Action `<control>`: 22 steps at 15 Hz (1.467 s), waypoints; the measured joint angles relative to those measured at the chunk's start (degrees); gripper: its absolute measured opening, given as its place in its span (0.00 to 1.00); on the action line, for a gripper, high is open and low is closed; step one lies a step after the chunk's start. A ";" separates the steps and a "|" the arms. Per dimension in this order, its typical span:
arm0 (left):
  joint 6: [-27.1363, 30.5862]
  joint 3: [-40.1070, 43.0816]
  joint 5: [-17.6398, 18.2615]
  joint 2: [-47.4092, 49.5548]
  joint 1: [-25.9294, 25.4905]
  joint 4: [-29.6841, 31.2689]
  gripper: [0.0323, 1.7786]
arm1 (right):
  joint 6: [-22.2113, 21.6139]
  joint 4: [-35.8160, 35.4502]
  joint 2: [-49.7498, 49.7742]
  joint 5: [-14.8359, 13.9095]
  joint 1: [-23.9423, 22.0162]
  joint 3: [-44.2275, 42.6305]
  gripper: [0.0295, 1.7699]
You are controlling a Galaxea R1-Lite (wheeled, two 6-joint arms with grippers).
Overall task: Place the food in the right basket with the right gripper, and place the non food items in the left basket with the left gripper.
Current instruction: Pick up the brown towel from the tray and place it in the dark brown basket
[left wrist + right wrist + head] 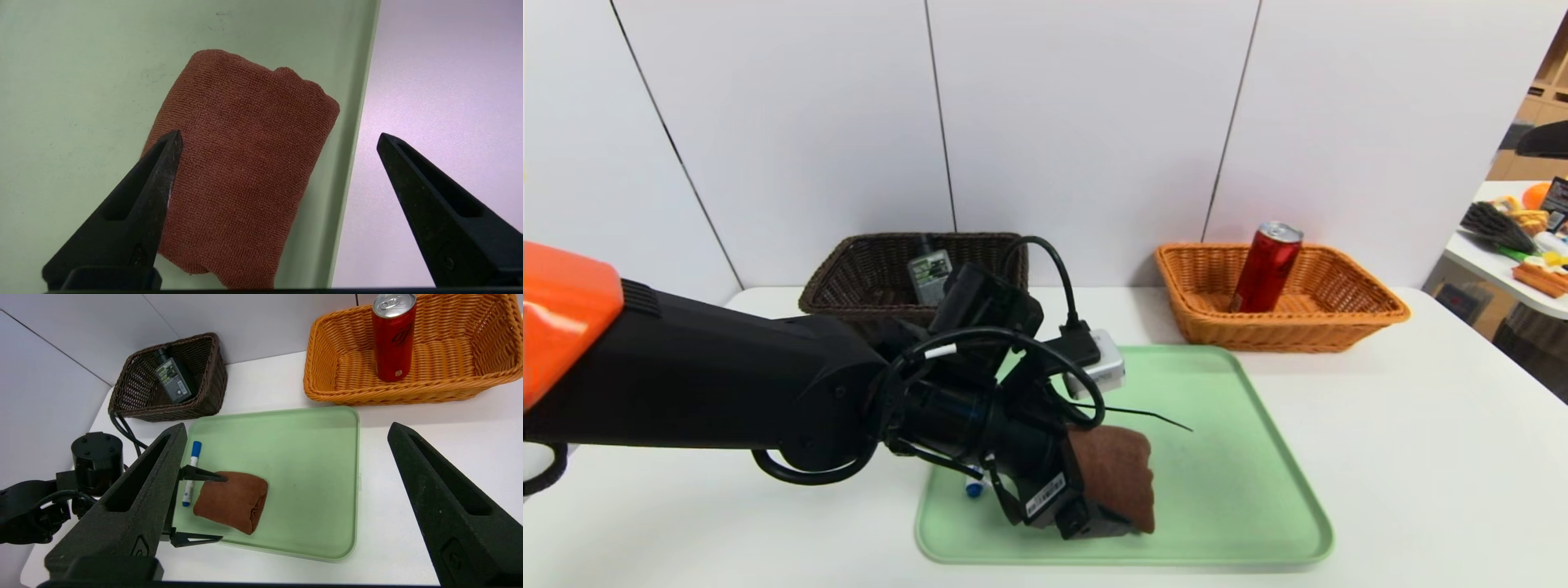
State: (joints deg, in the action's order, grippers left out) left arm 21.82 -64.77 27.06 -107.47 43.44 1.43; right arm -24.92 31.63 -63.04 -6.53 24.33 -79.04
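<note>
Hanging over the folded brown towel, the left gripper is kept wide open, and nothing is held in it. One of its fingers is seen above the towel and the other is seen past the rim of the green tray, probably so that the cloth can be taken between them; some shift toward the towel may be needed first, or only a fold may be caught. By the towel, on the tray, the white marker is found, also to be sorted. In the dark brown basket the green pump bottle is already placed, as a non-food item. The red can is stood, leaning a little, in the orange basket, where food is wanted. The right gripper is left idle, wide open and without load, aside from the tray, since no food is seen there.
</note>
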 joint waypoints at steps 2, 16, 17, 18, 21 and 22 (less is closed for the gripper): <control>0.04 -0.83 -0.05 -1.12 -0.41 0.00 0.95 | 0.01 0.00 0.13 0.00 0.00 0.02 0.96; 0.39 -2.15 -0.13 -5.62 -1.33 -0.35 0.95 | -0.07 -1.12 -0.11 1.22 0.00 -0.41 0.96; 0.37 -2.15 -0.20 -5.90 -1.33 -0.20 0.95 | -0.05 -1.13 -0.13 1.19 0.00 -0.41 0.96; 0.33 -2.15 -0.22 -6.17 -1.32 -0.06 0.95 | -0.05 -1.16 -0.16 1.19 0.00 -0.41 0.96; 0.23 -2.23 -0.22 -6.67 -1.27 0.11 0.95 | -0.05 -1.24 -0.18 1.19 0.00 -0.41 0.96; 0.22 -2.26 -0.24 -6.80 -1.27 0.13 0.95 | -0.07 -1.24 -0.22 1.22 0.00 -0.41 0.96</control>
State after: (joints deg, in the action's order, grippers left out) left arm 22.04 -67.02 26.82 -114.27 42.17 1.56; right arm -24.99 30.39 -63.26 -5.32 24.33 -79.46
